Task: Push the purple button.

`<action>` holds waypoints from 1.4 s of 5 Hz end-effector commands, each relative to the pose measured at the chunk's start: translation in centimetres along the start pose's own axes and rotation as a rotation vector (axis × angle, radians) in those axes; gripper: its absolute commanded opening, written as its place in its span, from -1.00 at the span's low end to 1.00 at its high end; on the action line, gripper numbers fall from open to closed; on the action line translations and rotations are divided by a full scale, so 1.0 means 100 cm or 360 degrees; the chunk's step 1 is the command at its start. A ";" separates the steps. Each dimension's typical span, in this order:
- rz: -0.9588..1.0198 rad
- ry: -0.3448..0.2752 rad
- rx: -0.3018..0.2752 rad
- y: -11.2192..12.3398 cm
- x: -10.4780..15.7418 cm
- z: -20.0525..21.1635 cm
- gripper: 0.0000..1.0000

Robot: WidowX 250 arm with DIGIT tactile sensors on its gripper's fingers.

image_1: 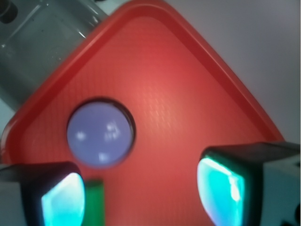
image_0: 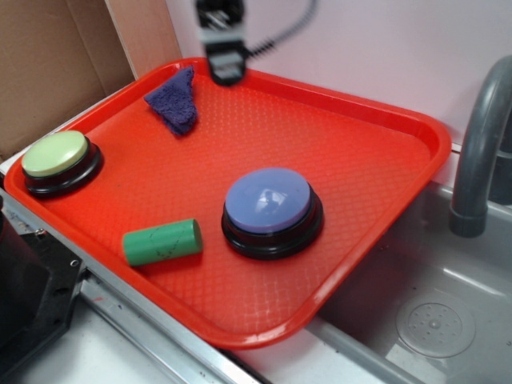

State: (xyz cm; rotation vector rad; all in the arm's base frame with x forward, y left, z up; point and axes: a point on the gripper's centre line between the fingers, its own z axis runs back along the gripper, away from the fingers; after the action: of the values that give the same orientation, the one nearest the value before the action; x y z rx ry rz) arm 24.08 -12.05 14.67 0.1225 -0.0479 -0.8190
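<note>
The purple button [image_0: 268, 202], a large pale lavender dome on a black base ring, sits right of the middle of the red tray [image_0: 376, 168]. In the wrist view the button [image_1: 99, 133] lies left of center, above the left finger. My gripper [image_0: 227, 64] hangs high over the tray's far edge, well away from the button. In the wrist view the gripper [image_1: 141, 195] is open and empty, its teal pads [image_1: 217, 188] wide apart over bare tray.
A smaller yellow-green button [image_0: 58, 156] sits at the tray's left corner. A green cylinder [image_0: 162, 242] lies near the front edge, also in the wrist view [image_1: 94, 200]. A dark purple cloth [image_0: 176, 100] lies at the back. A grey faucet [image_0: 480, 152] and sink [image_0: 436, 320] stand right.
</note>
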 end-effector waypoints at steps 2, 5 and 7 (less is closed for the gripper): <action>0.0332 -0.0148 0.0001 -0.043 -0.006 -0.061 1.00; 0.0614 -0.0047 0.0029 -0.022 -0.006 -0.070 1.00; 0.0575 -0.0128 -0.0081 -0.019 -0.001 -0.079 1.00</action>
State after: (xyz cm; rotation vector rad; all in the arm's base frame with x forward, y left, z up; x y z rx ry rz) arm 22.91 -11.32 5.57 0.0314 -0.0832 -0.4574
